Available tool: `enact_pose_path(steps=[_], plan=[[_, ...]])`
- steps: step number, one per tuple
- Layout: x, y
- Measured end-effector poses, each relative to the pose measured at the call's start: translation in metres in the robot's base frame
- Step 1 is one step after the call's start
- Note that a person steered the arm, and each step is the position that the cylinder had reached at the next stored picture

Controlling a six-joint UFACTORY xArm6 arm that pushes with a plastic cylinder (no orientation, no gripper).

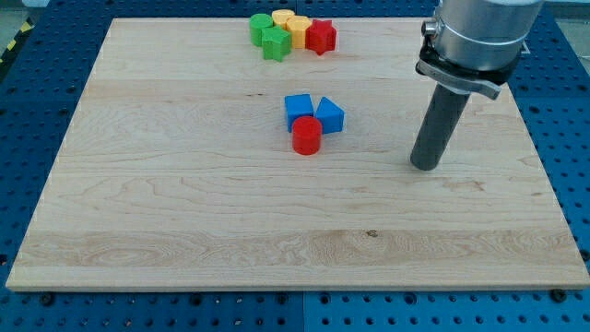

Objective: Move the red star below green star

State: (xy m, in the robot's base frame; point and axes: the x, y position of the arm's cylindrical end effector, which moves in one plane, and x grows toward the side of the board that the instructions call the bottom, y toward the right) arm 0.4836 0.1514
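Note:
The red star [321,37] lies near the view's top, at the right end of a cluster. The green star [275,43] lies at the cluster's lower left, with two yellow blocks [293,25] between them and a green round block [261,27] at the left end. My tip [425,167] rests on the board far to the lower right of the red star, touching no block.
A blue cube [298,108], a blue triangular block [329,115] and a red cylinder [307,136] sit together in the board's middle, left of my tip. The wooden board [184,203] lies on a blue perforated table.

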Motion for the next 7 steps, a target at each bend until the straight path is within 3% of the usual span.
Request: enact_pose_path(steps=[3,5,7], plan=[[0.068,0.0],[0.076,-0.002],[0.077,-0.045]])
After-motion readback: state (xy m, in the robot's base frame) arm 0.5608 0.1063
